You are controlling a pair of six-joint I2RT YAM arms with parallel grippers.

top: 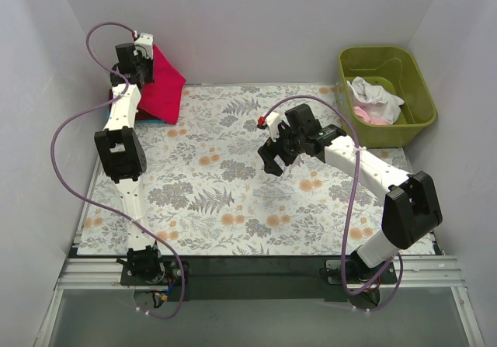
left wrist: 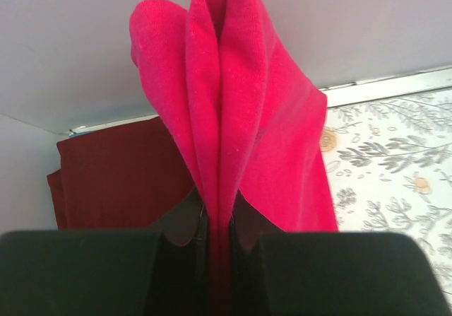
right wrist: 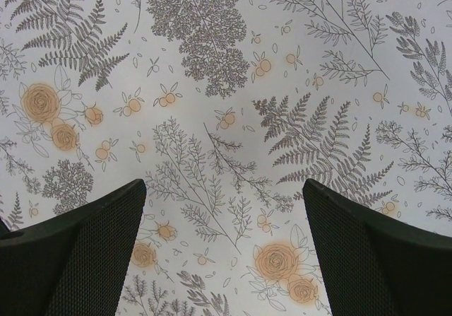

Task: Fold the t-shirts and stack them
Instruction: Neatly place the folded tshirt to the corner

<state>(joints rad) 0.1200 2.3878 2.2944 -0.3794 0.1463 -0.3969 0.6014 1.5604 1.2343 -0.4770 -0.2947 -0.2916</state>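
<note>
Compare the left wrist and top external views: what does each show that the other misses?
Left wrist only: the left gripper shut on a fold of the crimson shirt, the maroon shirt flat behind it. Top external only: the right gripper open above the table cloth, the green tub holding white and pink shirts. Both: the crimson shirt and table cloth.

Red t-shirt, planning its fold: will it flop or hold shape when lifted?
Probably floppy: the red t-shirt drapes in soft folds from the left end effector. Likely light and grippy enough, since a narrow pinch holds it.
</note>
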